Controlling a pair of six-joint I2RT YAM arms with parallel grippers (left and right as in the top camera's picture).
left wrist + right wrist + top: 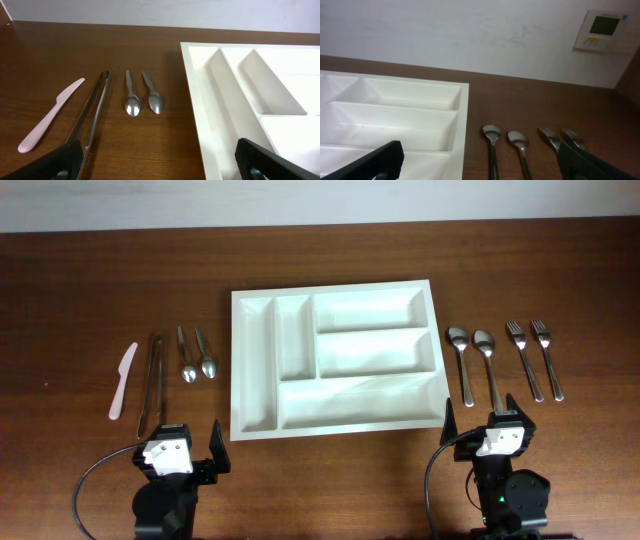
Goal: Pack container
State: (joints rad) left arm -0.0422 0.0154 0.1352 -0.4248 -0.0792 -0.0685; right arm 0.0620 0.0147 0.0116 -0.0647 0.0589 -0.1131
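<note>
Overhead gives me both arms tucked back at the near edge of the table (pixel 80 280), each folded over its base with the wrist pointing toward the far side. The left arm (pixel 165 500) sits off the near left corner of the container (pixel 330 419). The left gripper (pixel 178 442) has its jaws spread wide with nothing between them. The right arm (pixel 510 498) mirrors it off the near right corner, and the right gripper (pixel 486 425) is just as wide and empty. Neither touches anything.

The container lies flat mid-table, ahead of the two arms. All five compartments are bare: two narrow ones on its left side and three long ones filling the rest.

From the left wrist I look low across the wood, with my black fingers (pixel 55 162) in the bottom corners and the container's rim on the right. Left of it lie two small spoons (pixel 132 102) with their bowls toward me, then tongs (pixel 90 107), then a pale plastic knife (pixel 50 115), none touching.

From the right wrist I see the container's right edge. Beside it are two spoons (pixel 491 134) and two forks (pixel 550 135), bowls and tines pointing away, the forks partly hidden behind my finger.
</note>
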